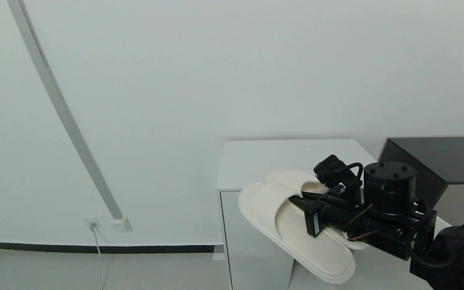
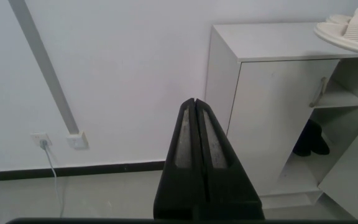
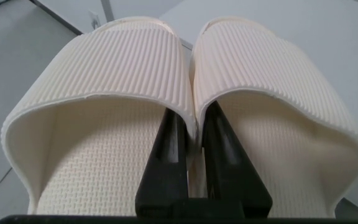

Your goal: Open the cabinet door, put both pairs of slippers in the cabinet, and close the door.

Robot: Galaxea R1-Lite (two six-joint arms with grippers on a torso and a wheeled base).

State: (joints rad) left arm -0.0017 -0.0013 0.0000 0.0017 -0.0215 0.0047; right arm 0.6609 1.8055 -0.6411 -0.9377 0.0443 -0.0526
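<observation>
Placing step: right gripper (image 1: 301, 202) is clamping a slipper pair (image 1: 296, 229) at 5 o'clock over the cabinet (image 1: 256, 161), left gripper (image 2: 195, 143) sitting pinched together, empty; next, probably lowering onto the open shelf (image 2: 339, 99).

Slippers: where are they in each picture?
Head view: the slippers hang from the right gripper, in front of the white cabinet.
Left wrist view: the slippers poke in just above the cabinet's top.
Right wrist view: the slippers sit up close, side by side, with the gripper pinching between them.
Shared landmark: the white cabinet's flat top.
</observation>
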